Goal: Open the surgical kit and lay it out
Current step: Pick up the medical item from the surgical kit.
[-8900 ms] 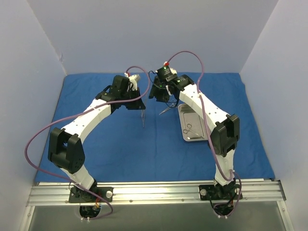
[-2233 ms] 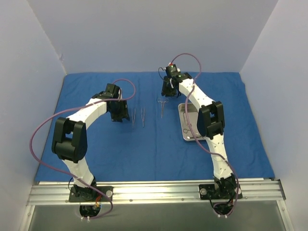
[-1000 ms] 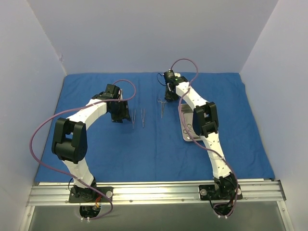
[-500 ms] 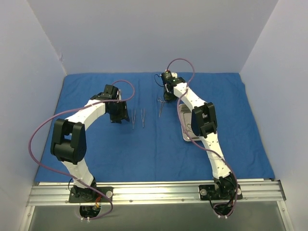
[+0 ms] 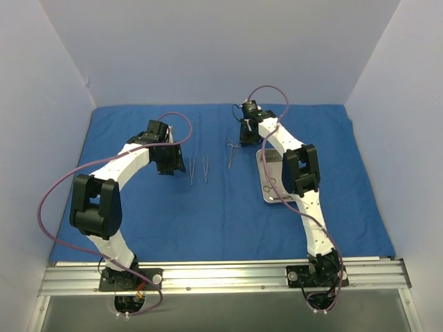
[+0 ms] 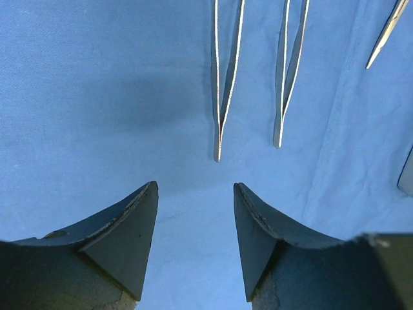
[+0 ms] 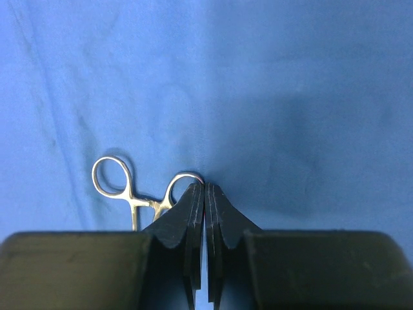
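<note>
The deep-blue drape [image 5: 138, 200] lies spread flat over the table. The steel tray [image 5: 263, 166] rests on it right of centre, with one ring-handled instrument [image 5: 270, 185] inside. Two tweezers [image 5: 192, 169] [image 5: 205, 168] lie side by side, and a ring-handled clamp [image 5: 231, 152] lies between them and the tray. My left gripper [image 6: 195, 187] hangs open over bare cloth just short of the tweezers [image 6: 226, 84]. My right gripper [image 7: 204, 187] is shut, its tips against the rim of the clamp's nearer ring [image 7: 181, 184]; the rim runs in between the fingertips.
Pale walls close in the drape on the left, back and right. The metal rail [image 5: 221, 277] carrying both arm bases runs along the near edge. A tray corner [image 6: 406, 174] and the clamp's tip [image 6: 387, 32] show at the right of the left wrist view.
My right gripper has closed and its wrist has shifted slightly right at the clamp's ring end. The left arm and all instruments have stayed where they were.
</note>
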Robot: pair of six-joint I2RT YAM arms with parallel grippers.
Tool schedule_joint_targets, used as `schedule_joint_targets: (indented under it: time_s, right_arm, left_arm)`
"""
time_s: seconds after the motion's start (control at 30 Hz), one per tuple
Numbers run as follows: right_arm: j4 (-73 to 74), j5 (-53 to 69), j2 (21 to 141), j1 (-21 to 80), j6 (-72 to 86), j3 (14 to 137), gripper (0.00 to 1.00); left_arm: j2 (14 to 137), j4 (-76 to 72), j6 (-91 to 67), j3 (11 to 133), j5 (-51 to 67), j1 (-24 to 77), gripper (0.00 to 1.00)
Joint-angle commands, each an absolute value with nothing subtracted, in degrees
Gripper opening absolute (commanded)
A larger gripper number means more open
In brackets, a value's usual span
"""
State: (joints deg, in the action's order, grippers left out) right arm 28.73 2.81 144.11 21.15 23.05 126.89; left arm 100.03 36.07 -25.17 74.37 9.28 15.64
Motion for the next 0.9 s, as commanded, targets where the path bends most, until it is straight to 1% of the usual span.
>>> schedule_joint_targets:
  time_s: [0.0,0.07,0.13,0.37,0.57,0.87]
  right_arm:
    - [30.3,6.5,138.0,20.8,22.4,124.0,0.00]
    - [29.4,7.6,136.3,20.7,21.8,121.5,0.00]
    - [29.4,8.5,135.6,20.7,21.6,120.5,0.00]
    - [28.6,8.4,132.5,20.7,22.5,118.0,0.00]
    - [27.3,9.1,130.7,20.7,23.4,115.8,0.00]
    - [27.9,9.8,128.4,20.0,25.7,113.9,0.00]
  left_arm:
    - [97.7,34.1,-24.3,75.5,10.8,15.3,0.59]
    - [97.6,31.3,-23.8,75.5,13.7,15.3,0.59]
    - [97.9,29.5,-22.6,76.1,19.0,15.3,0.59]
    - [99.6,21.5,-23.7,79.5,28.6,15.6,0.61]
    - [103.3,19.0,-25.4,83.2,31.5,17.6,0.62]
    - [106.3,17.1,-26.9,84.8,35.0,18.8,0.62]
